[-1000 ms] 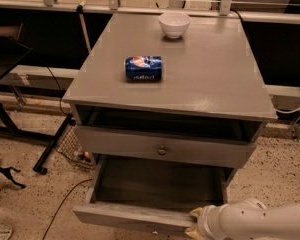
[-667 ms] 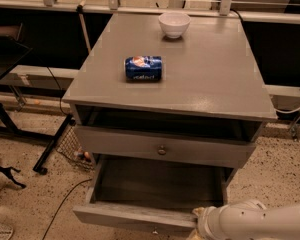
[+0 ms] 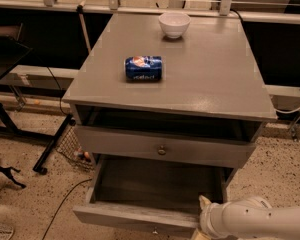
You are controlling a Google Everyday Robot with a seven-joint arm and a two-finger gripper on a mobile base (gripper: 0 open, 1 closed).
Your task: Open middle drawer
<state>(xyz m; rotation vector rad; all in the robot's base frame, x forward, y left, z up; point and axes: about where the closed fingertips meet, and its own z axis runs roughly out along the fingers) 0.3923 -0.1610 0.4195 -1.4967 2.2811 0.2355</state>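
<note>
Cabinet [image 3: 165, 91] of grey wood, seen from above and in front. On its counter [image 3: 215, 69] a small white bowl [image 3: 174, 24] stands near the back edge. A blue drinks can [image 3: 143, 67] lies on its side closer to the front left, well apart from the bowl.

Under the counter is a dark gap, then the top drawer [image 3: 120, 143] with a small round knob [image 3: 161, 150] at its centre. Below that the middle drawer [image 3: 135, 215] stands wide open, jutting toward the viewer so its shadowed inside shows. Its front is cut off by the bottom edge of the picture, and a small dark spot there may be its knob. Whatever lies beneath this drawer is hidden by it.

A white robot arm [image 3: 260, 219] enters from the lower right corner. The gripper [image 3: 202, 216] sits at the right end of the middle drawer's front, seemingly against it. Only a pale tip shows above the drawer front, and the rest runs out of view. The jaws are open.

At left, black stand legs [image 3: 50, 151] rest on a speckled floor [image 3: 35, 199], and a dark cable [image 3: 65, 204] trails across it.
</note>
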